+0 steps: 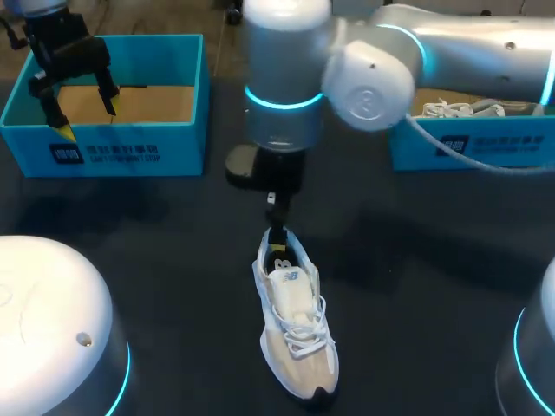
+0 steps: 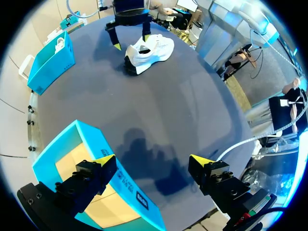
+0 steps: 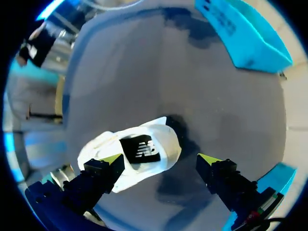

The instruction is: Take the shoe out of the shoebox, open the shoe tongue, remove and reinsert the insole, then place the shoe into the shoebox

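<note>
Table (image 1: 173, 260): dark and matte, carrying two blue boxes along its far side and one shoe lying out in the open near the middle.
Right arm (image 1: 468, 52): coming in from the right and reaching past the middle, its wrist pointing straight down over the heel end of the shoe.
Shoebox (image 1: 130, 152): sitting open at the far left, its blue walls standing upright and its brown cardboard floor showing.
Second box (image 1: 486, 143): sitting at the far right, partly covered by the right arm and holding a second shoe (image 1: 451, 109) whose white laces are showing above the rim.
Shoe (image 1: 295, 321): white and cream, resting upright on its sole on the table, well apart from both boxes. Its heel is pointing toward the far side and its dark toe tip toward the near edge, with the laces lying loose across the tongue.
Right gripper (image 3: 161, 161): hanging just above the shoe's heel opening with its fingers spread wide and gripping nothing. One yellow tip is sitting over the collar beside the dark insole, and the other is hovering over bare table beside the shoe.
Left gripper (image 1: 87, 119): hovering over the shoebox's near wall, released and holding nothing. One tip is hanging above the cardboard floor and the other is out over the table.
</note>
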Controlling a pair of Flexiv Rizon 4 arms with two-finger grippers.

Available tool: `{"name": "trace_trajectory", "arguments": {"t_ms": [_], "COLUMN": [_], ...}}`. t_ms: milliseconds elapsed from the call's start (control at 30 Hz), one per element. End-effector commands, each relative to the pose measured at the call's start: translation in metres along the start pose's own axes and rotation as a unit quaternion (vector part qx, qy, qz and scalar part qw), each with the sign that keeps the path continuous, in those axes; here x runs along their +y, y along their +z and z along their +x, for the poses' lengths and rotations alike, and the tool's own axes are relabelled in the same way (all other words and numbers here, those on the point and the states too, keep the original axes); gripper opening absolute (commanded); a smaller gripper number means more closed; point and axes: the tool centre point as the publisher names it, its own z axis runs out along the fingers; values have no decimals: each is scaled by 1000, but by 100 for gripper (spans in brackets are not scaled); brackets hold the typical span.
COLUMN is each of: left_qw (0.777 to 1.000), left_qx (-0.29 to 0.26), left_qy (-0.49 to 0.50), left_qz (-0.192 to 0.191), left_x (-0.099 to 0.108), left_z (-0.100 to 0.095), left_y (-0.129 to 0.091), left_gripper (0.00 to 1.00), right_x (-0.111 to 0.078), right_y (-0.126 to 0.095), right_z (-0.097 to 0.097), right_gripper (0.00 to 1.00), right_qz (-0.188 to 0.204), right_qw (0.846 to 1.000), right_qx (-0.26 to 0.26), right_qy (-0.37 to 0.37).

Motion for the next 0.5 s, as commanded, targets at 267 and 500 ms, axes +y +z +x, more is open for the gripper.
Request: {"name": "trace_trajectory", "arguments": {"t_ms": [267,500], "left_qw": [1000,1000], "left_qx": [0,0], "left_qy": [0,0], "left_qz": [-1,-1], "left_x": [0,0], "left_z": [0,0], "left_y": [0,0], "left_gripper": [100,100], "right_x": [6,-4], "right_y": [17,32], "right_z": [-7,-21], "right_gripper": [100,100], "right_qz": [48,39], "right_qw": [997,996], "right_qx": [-29,-29], "right_qy": [-51,-72]}}
